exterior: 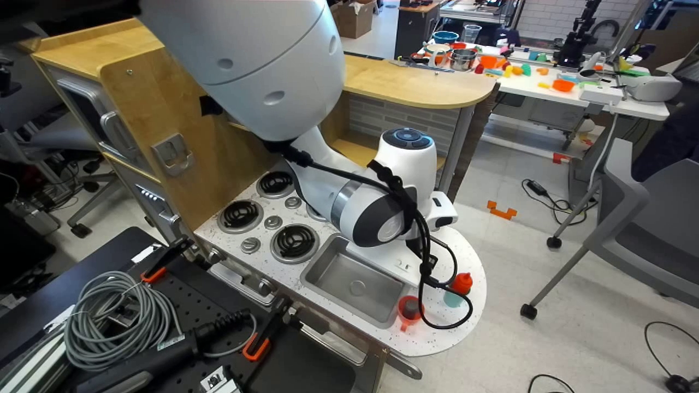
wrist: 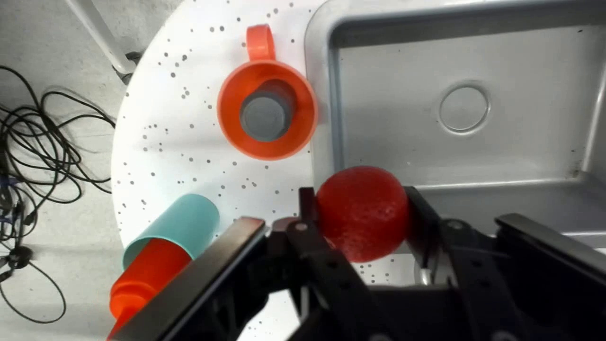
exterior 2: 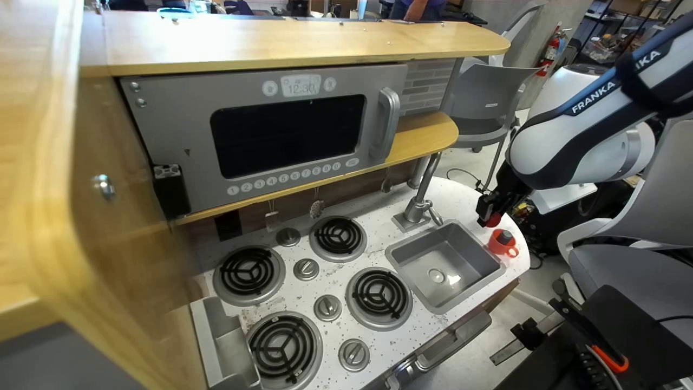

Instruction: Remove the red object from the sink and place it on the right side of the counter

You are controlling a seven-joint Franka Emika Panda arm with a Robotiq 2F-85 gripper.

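Your fingers (wrist: pixel 307 203) are clamped on the red object (wrist: pixel 363 213), a rounded, ball-like thing squeezed from both sides. It is held near the rim of the sink (wrist: pixel 322 71), out of the basin by the look of it; its height over the worktop (wrist: pixel 180 142) is hard to judge. Expect it to be light, perhaps a little soft, and apt to slip or roll, so grip it across its widest part and let go gently. The speckled white worktop looks hard and smooth; an orange cup (wrist: pixel 230 113) stands just beside the sink, a teal cup (wrist: pixel 187 222) nearer the rounded edge. Past that edge, black cables (wrist: pixel 49 135) lie on the floor (wrist: pixel 80 237) and a grey chair (exterior: pixel 650 234) stands beyond.
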